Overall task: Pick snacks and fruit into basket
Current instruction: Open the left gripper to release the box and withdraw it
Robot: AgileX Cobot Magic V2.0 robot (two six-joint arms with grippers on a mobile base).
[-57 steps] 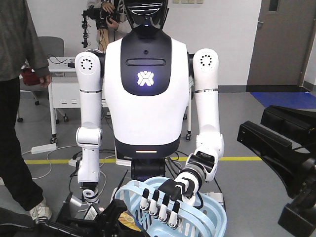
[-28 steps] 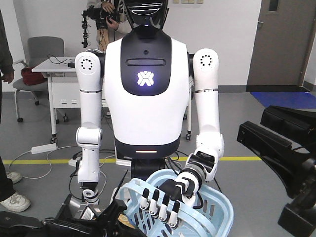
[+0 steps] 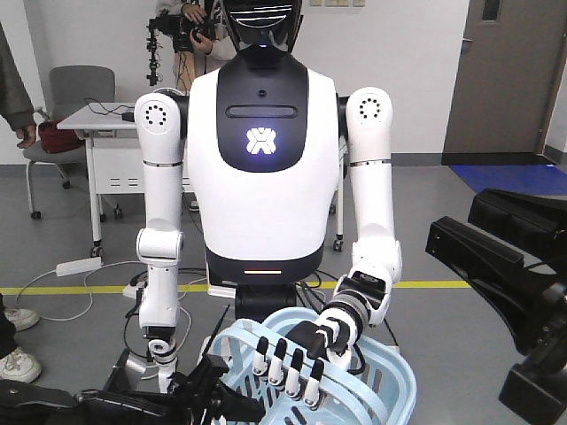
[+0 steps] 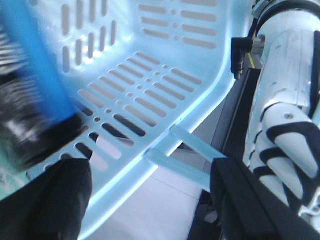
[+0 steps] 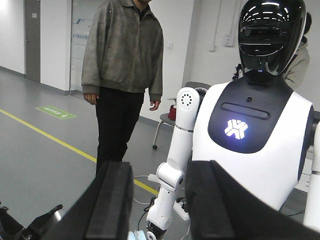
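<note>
Both sets of fingers gape empty; left gripper (image 4: 150, 200) just beside the basket (image 4: 150, 75), right gripper (image 5: 160, 200) apart: lift left without snagging.

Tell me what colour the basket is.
The basket is pale blue with slotted sides; the left wrist view shows it best.

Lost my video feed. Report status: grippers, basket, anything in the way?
Left gripper open beside pale blue lattice plastic basket. Right gripper open, empty. White humanoid's hand holds basket rim. Snacks, fruit not in view.

One basket (image 3: 381, 390), one humanoid (image 3: 262, 177)
</note>
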